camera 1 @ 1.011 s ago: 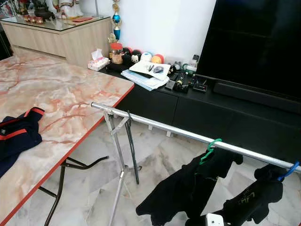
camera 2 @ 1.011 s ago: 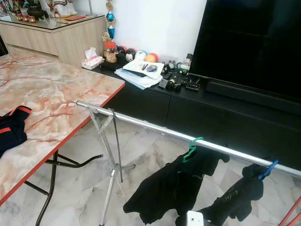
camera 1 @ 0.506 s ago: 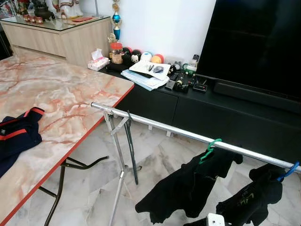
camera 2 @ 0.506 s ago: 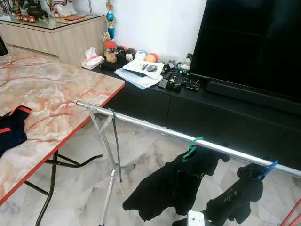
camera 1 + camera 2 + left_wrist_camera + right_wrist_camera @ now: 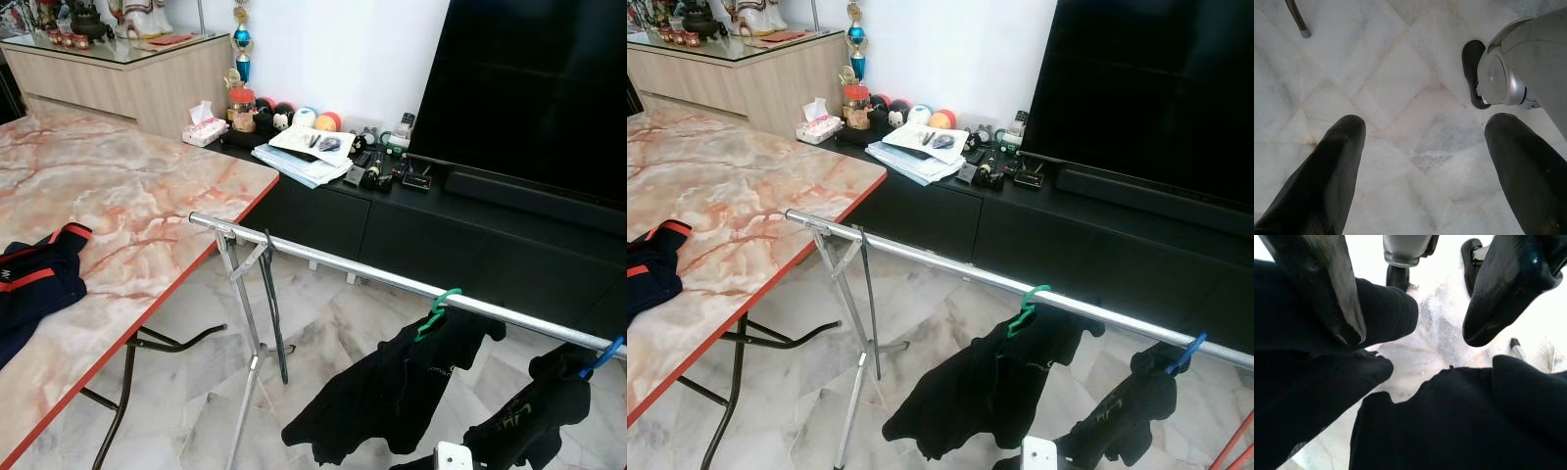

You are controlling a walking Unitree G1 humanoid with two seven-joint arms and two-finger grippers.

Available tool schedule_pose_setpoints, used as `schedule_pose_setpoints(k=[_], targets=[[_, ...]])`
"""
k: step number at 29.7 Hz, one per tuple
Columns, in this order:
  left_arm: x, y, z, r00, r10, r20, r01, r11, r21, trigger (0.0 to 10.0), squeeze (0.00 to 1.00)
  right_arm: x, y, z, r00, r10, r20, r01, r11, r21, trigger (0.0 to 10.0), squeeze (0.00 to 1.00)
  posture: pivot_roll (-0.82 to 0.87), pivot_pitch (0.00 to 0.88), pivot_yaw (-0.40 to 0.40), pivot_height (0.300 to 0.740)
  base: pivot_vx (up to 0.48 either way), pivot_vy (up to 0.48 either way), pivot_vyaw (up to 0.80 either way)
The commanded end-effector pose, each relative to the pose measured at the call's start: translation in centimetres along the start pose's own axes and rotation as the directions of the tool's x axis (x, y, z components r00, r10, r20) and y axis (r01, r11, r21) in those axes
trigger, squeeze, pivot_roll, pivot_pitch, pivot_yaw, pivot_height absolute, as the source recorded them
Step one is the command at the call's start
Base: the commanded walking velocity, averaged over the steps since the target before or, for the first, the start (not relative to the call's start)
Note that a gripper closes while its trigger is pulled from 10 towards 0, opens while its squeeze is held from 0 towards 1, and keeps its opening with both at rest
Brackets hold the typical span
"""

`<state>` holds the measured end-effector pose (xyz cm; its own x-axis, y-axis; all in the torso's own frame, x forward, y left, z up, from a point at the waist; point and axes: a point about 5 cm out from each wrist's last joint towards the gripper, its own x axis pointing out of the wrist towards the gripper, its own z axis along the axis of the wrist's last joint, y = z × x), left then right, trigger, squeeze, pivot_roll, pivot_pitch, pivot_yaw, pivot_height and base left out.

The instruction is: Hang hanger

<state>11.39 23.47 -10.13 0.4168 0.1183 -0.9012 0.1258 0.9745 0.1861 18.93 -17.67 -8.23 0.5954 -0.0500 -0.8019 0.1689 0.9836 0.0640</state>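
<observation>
Hanging from the rail (image 5: 392,282), the green hanger (image 5: 436,311) carries a black garment (image 5: 392,392); a blue hanger (image 5: 600,358) with another dark garment (image 5: 524,431) hooks on further right. The right gripper (image 5: 1415,330) hovers over black cloth (image 5: 1459,426), fingers apart, gripping nothing. The left gripper (image 5: 1422,142) hangs open above the marble floor (image 5: 1400,98). A marble table (image 5: 118,196) stands left of the rail.

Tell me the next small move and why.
Probably raise the right gripper clear of the black garments. Both hangers, green and blue, already hook the rail, and its open fingers hold nothing.
</observation>
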Motion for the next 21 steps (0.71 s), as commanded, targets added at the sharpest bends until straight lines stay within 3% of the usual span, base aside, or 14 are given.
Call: schedule_pose_setpoints(k=[1, 21], targets=[[0.0, -0.2, -0.1, 1.000, -0.005, -0.005, 0.005, 1.000, -0.012, 10.0, 0.00, 0.1, -0.3, 0.7, 0.999, -0.013, 0.029, 0.013, 1.000, 0.016, 10.0, 0.00, 0.29, 0.000, -0.062, 0.740, 0.000, 0.000, 0.00], [0.2, -0.6, 0.7, 1.000, -0.015, 0.017, 0.015, 1.000, -0.010, 10.0, 0.00, 0.1, -0.6, 2.6, 0.991, -0.026, 0.129, 0.018, 0.998, 0.065, 10.0, 0.00, 0.25, 0.000, -0.071, 0.740, 0.000, 0.000, 0.00]])
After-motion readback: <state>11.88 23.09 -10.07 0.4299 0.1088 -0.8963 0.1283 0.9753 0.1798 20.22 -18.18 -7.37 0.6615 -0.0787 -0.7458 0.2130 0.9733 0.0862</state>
